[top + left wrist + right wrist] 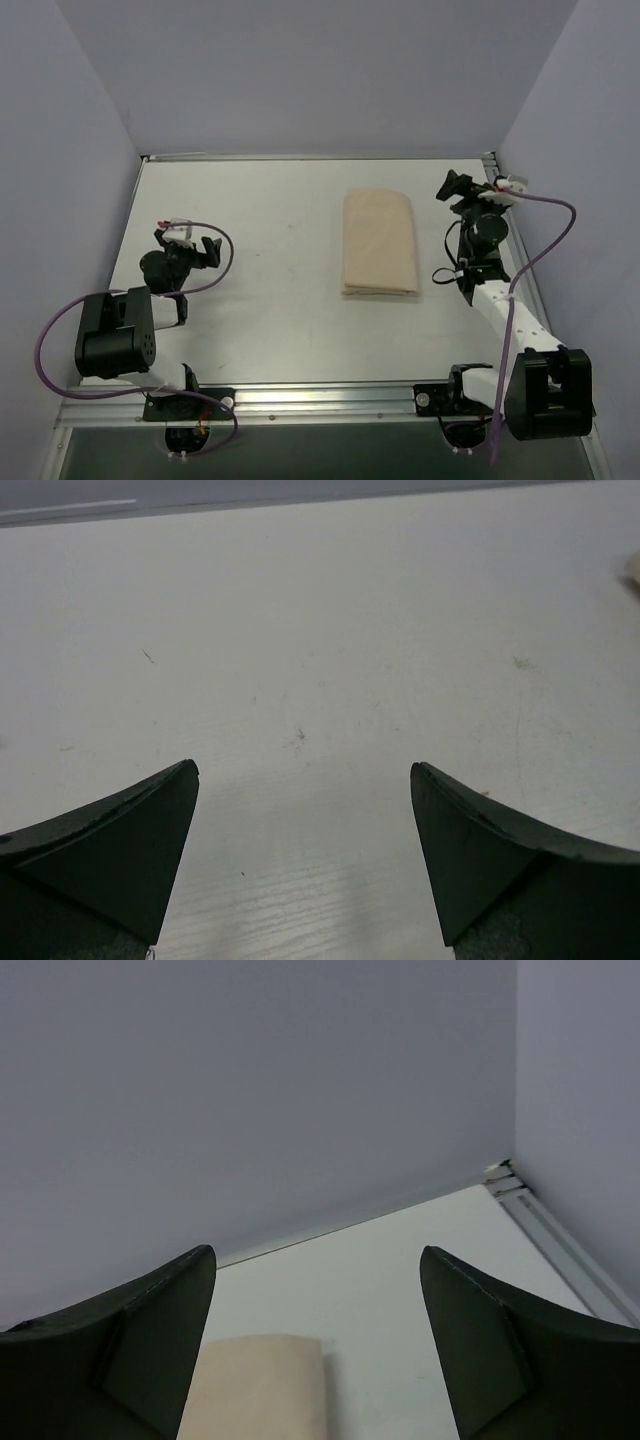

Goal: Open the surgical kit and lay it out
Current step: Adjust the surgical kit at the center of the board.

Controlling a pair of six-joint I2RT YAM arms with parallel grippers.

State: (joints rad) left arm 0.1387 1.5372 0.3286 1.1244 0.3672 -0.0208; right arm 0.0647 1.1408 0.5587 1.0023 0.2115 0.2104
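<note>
Progress: nothing opened yet. The surgical kit (380, 243) is a closed, folded beige cloth bundle lying flat on the worktop (270, 330). No flap is turned back. No tray, instrument, gauze or packet shows. By that reading the whole task is left: unfold the cloth, then set the contents out.

Left claw (205, 250): jaws spread wide, empty. Its wrist view shows only bare worktop between the fingers. The kit lies well apart to this claw's right.

Right claw (455, 188): jaws wide as well, holding nothing. The kit sits near its left side and a little back toward the arm bases, not touching. In the wrist view the claw looks toward the far wall (250, 1090). One end of the bundle shows low in the frame, under the gap and toward the left finger, so the claw seems aimed past the kit rather than at it.

Orientation: the long axis runs from the arm-base side toward the far wall, about square to the worktop's near edge. The short edge nearer the bases shows stacked cloth layers. The far short edge looks smooth and rounded. There is no marked head end. Which fold lies outermost cannot be told.
</note>
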